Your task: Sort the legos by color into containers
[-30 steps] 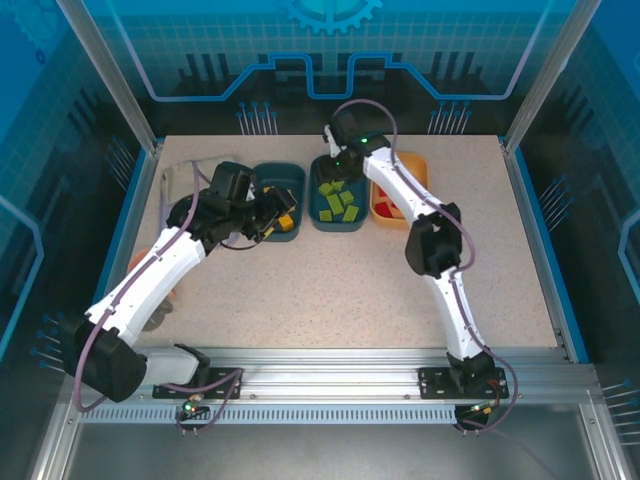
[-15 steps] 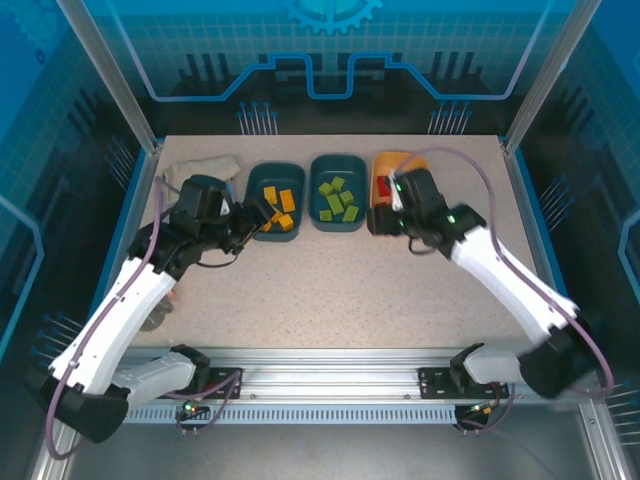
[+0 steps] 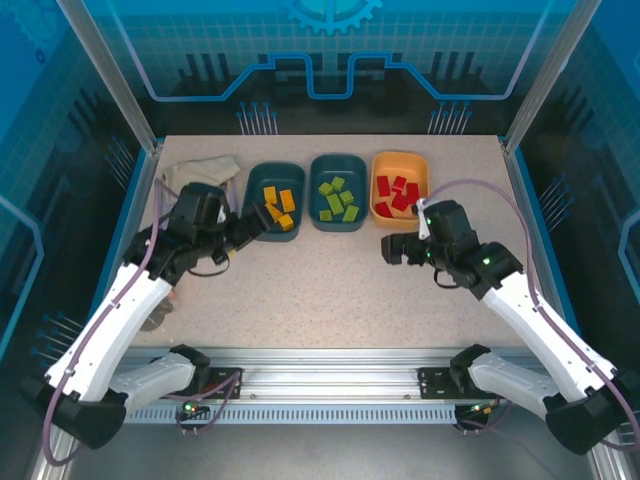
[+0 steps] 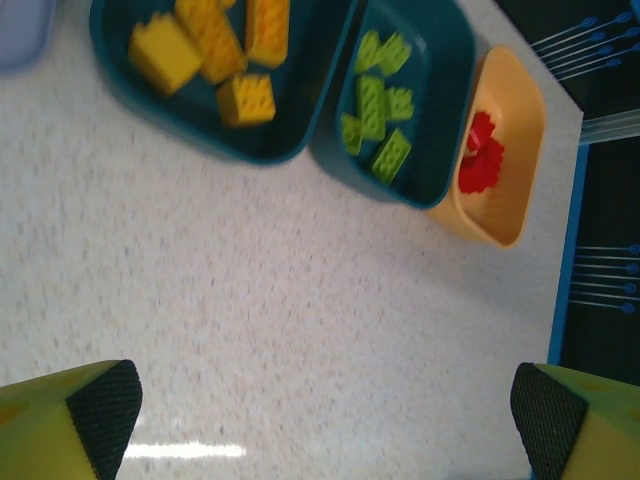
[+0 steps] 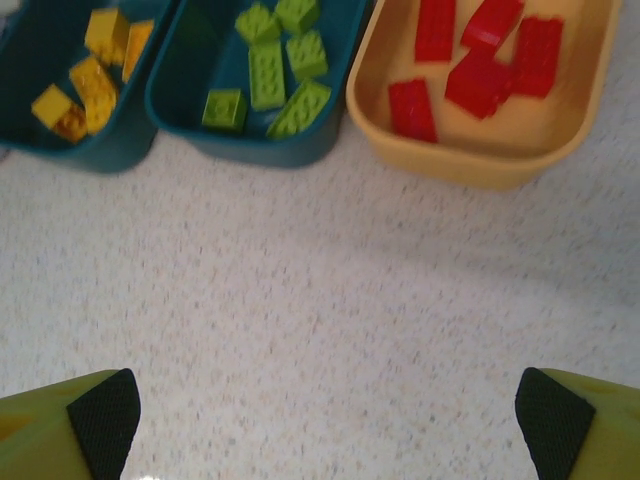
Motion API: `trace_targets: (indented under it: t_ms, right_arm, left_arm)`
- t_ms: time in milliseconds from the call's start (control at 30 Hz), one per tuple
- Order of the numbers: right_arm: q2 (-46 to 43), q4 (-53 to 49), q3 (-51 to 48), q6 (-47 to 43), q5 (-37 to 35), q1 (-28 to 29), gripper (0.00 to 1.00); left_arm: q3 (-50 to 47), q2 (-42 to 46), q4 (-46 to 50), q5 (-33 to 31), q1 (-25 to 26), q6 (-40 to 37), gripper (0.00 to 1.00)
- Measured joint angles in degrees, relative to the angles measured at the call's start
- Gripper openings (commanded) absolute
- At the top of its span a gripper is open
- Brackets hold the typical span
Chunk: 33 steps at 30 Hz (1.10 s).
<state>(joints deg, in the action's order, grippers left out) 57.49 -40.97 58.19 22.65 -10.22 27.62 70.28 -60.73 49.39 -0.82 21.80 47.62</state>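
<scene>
Three tubs stand in a row at the back of the table. The left teal tub [image 3: 275, 166] holds orange-yellow legos [image 3: 278, 205], the middle teal tub [image 3: 338, 157] light green legos [image 3: 335, 198], and the light orange tub [image 3: 400, 154] red legos [image 3: 397, 190]. My left gripper [image 3: 253, 224] hovers open and empty just left of the first tub's near end. My right gripper [image 3: 392, 247] is open and empty over bare table, in front of the orange tub. Both wrist views look across the table at the filled tubs, past the left gripper [image 4: 325, 410] and right gripper [image 5: 325, 415].
A beige cloth [image 3: 200, 168] lies at the back left corner. A dark round object [image 3: 157, 318] sits partly under my left arm. Blue rails edge the table, and an aluminium rail [image 3: 320, 372] runs along the front.
My right arm swung off the green tub, past the orange tub, and back toward the near side. My left gripper drew back from the left teal tub. The bricks stayed put.
</scene>
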Motion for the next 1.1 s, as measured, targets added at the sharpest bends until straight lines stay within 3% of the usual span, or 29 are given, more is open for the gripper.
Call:
trace_targets:
  t_ms: [67,167,233,333,433,600,867,1100]
  right_arm:
    - [2.4,0.7,3.9,-0.7,-1.3,-1.2,1.0]
    - [6.4,0.6,10.4,-0.4,-7.6,-2.2,1.0]
    - [8.2,2.2,12.2,-0.2,-12.7,-3.6,1.0]
    - [6.5,10.6,4.8,-3.2,-15.3,-9.3,1.0]
    - [3.9,20.8,-9.4,-8.2,-15.7,-15.3,1.0]
    - [9.0,28.7,-21.2,-13.6,-13.6,-17.2,1.0]
    - [16.2,48.3,-28.2,-17.9,-8.5,-20.4,1.0]
    - [23.4,61.9,-28.2,-19.3,-1.7,-24.6,1.0]
  left_arm:
    - [5.4,-3.2,1.1,-4.5,0.0,-3.4,0.99]
    - [10.9,-7.0,1.7,-16.2,-0.2,-7.9,0.99]
    - [8.1,-6.8,-2.7,-23.1,-0.6,-14.0,0.99]
    - [-5.6,-4.0,-16.5,-28.2,-2.7,-27.1,0.99]
    - [-18.4,-4.7,-25.7,-26.9,-8.3,-34.9,0.99]
    - [-31.1,-8.3,-36.7,-21.1,-17.8,-37.3,0.99]
    - [-36.8,-16.6,-57.9,-15.3,-19.0,-38.9,0.99]
    - [-36.8,-23.5,-68.6,-12.1,-21.1,-41.2,0.99]
